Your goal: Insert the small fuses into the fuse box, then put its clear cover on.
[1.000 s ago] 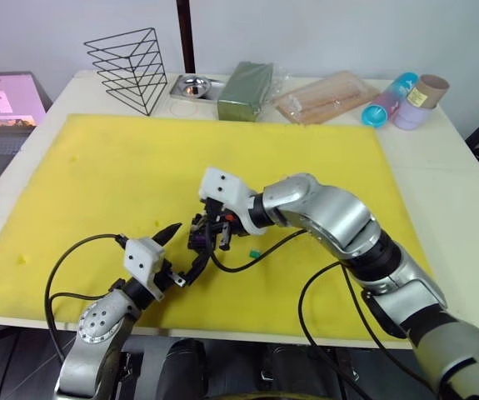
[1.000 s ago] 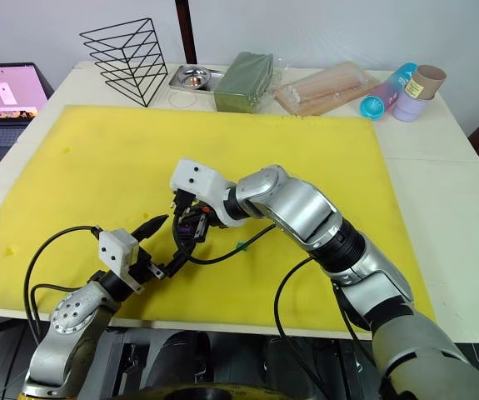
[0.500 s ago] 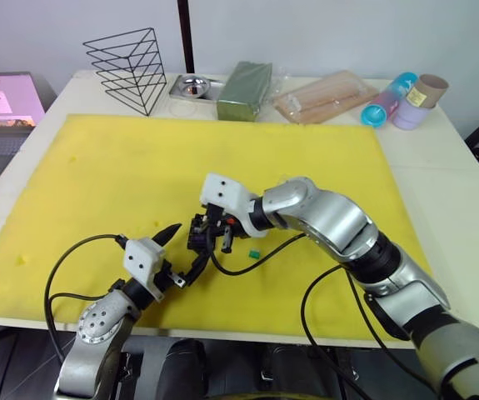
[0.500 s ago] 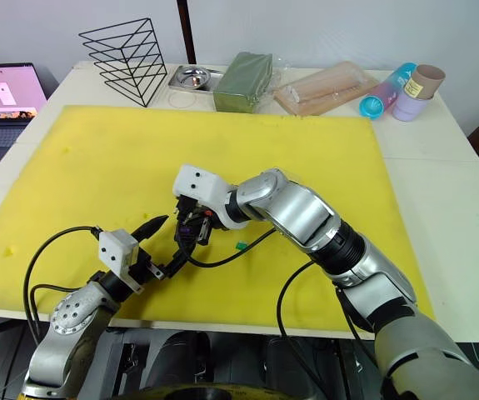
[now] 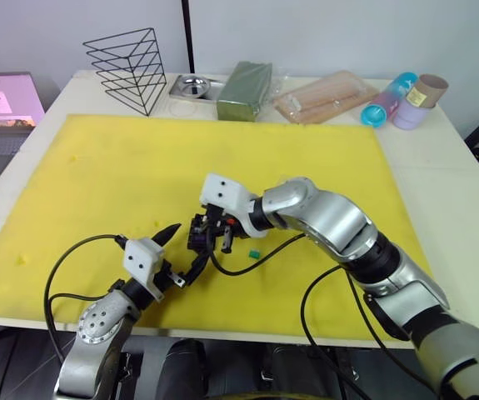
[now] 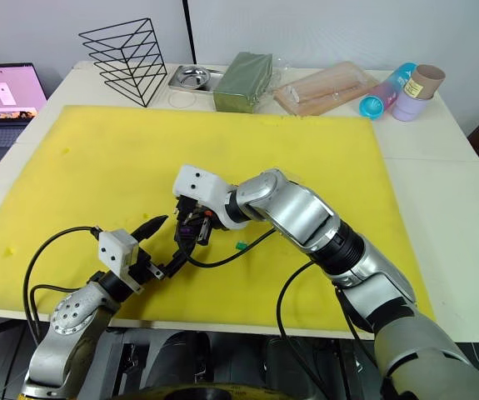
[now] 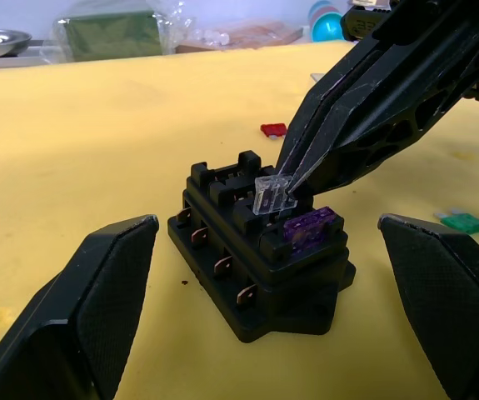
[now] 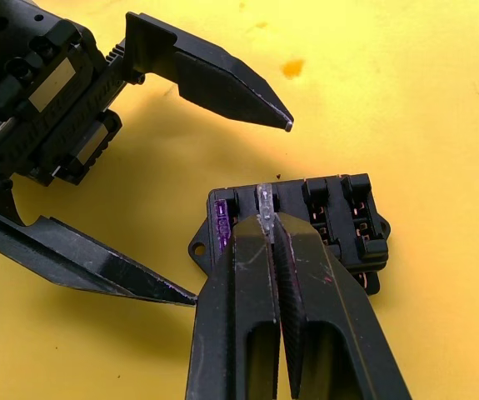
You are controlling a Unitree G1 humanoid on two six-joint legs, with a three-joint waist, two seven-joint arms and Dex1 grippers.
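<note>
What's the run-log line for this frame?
right gripper: shut on clear fuse over fuse box | purple fuse: seated | left gripper: open

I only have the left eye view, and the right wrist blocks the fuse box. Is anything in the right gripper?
Observer: Yes, the right gripper is pinched on the clear fuse, at a slot of the fuse box.
Operator: Any fuse seated?
Observer: The purple fuse sits in the end slot beside it, lower than the clear one.
Operator: Where's the red one?
Observer: The red fuse lies on the yellow foam, apart from the box.
</note>
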